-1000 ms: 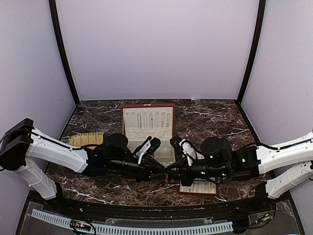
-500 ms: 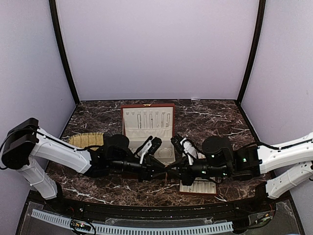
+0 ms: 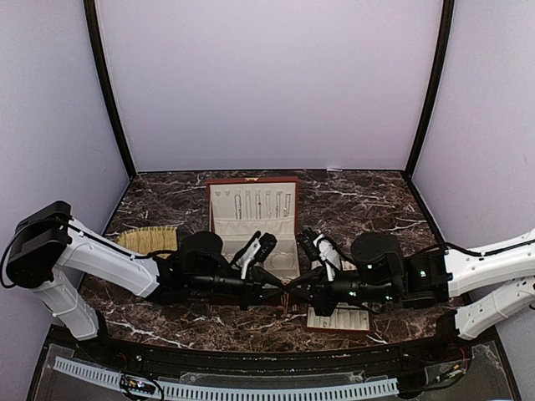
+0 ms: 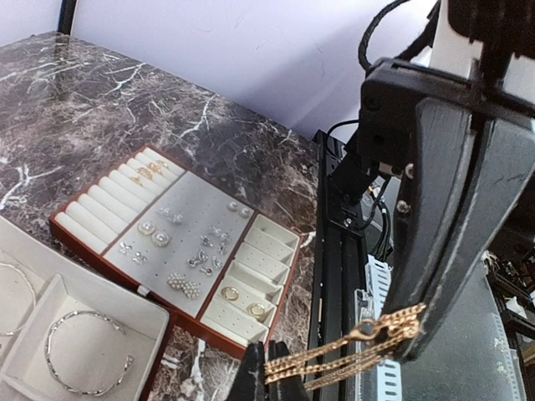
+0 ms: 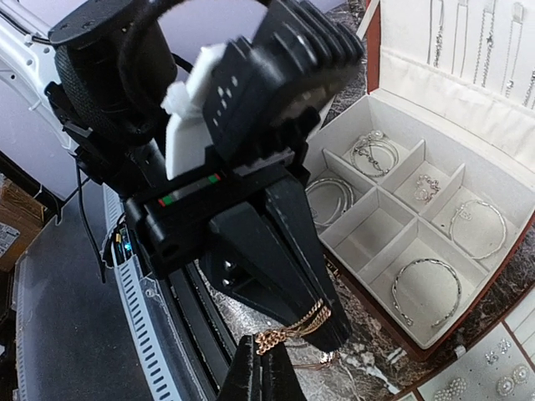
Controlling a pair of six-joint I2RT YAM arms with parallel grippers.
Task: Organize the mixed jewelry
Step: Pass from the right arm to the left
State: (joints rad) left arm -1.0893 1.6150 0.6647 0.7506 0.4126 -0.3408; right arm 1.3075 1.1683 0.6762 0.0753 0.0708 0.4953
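While my two arms meet low in the middle of the overhead view, my left pincer is nipped narrow on one end of a gold chain. My right pincer is clamped on the other end, with the links strung between them. A silvery bangle lies in a compartment of the red-brown box, right of centre in the right wrist view.

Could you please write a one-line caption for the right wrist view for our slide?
Left gripper and right gripper pinch one gold chain between them beside the open jewelry box.
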